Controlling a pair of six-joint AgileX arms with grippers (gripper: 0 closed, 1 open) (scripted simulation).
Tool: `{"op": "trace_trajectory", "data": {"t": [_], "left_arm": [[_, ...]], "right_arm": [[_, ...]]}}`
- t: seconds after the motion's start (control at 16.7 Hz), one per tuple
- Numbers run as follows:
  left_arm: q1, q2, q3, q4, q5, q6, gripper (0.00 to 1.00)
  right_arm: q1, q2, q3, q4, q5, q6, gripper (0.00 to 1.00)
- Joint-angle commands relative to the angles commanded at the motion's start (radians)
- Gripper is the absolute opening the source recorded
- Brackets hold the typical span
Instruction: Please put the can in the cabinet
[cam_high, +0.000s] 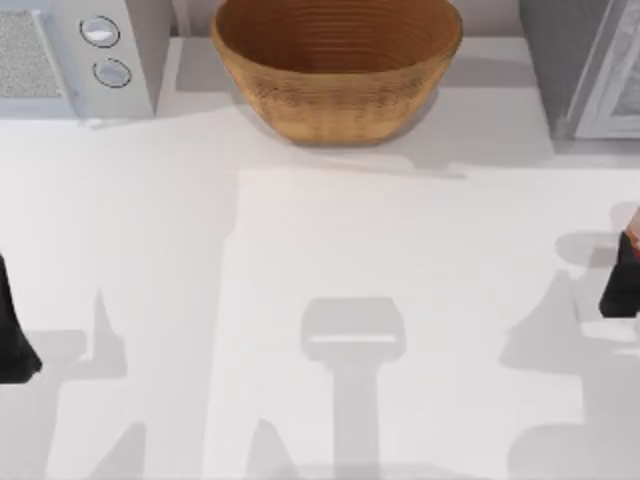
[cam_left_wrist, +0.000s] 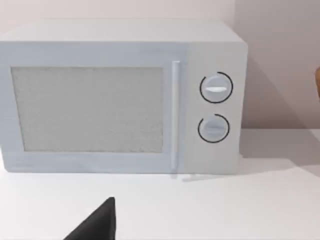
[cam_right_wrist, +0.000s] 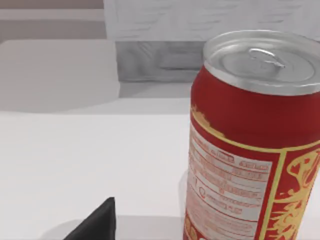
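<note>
The small red cylindrical can (cam_right_wrist: 252, 145) stands upright on the white table (cam_high: 330, 260) at its right edge, just beside the right gripper (cam_high: 622, 280); whether its fingers are spread or pinching, I cannot tell. The large grey box-shaped cabinet (cam_high: 585, 65) sits at the back right, the can outside it. The round wicker basket (cam_high: 335, 65) at the back centre holds nothing. The white microwave with 2 round knobs (cam_left_wrist: 122, 95) stands back left, door closed. The left gripper (cam_high: 15, 345) hangs at the left edge, fingers' state unclear.

Bright even light, soft grey shadows across the table (cam_high: 300, 250), slight blur
</note>
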Motion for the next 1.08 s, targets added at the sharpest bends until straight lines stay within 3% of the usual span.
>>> {"op": "trace_trajectory", "data": {"t": [0.42, 1.08], "left_arm": [[0.000, 0.000, 0.000, 0.000, 0.000, 0.000, 1.00], [0.000, 0.000, 0.000, 0.000, 0.000, 0.000, 1.00]], "right_arm": [[0.000, 0.001, 0.000, -0.002, 0.000, 0.000, 1.00], [-0.002, 0.062, 0.243, -0.181, -0.001, -0.001, 1.00]]}}
